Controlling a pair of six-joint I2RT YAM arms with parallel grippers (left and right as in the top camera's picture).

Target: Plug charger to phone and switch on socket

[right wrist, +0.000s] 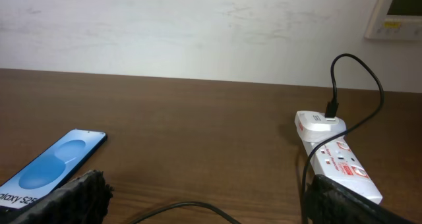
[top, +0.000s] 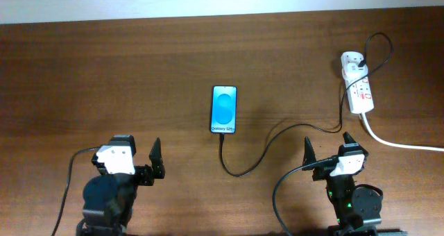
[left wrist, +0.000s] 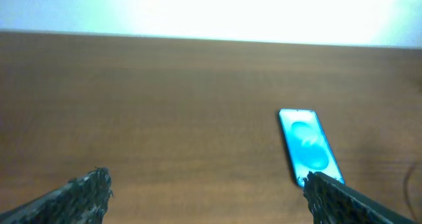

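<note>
The phone (top: 224, 110) lies flat mid-table, blue screen up, text end toward me. It also shows in the left wrist view (left wrist: 306, 145) and the right wrist view (right wrist: 53, 165). The charger (top: 258, 155), a thin black cable, runs from the phone's near end in a loop across the table (right wrist: 191, 207) to the socket (top: 359, 90), where its black plug sits. The socket also shows in the right wrist view (right wrist: 339, 161). My left gripper (top: 137, 153) (left wrist: 206, 179) is open and empty, near and left of the phone. My right gripper (top: 328, 147) (right wrist: 204, 181) is open and empty over the cable, short of the socket.
The socket's thick white cord (top: 402, 144) trails off to the right edge. The table ends at a white wall at the back (right wrist: 198, 26), with a wall panel at the top right (right wrist: 401, 10). The arms' thicker black cables curl near each base (top: 277, 194).
</note>
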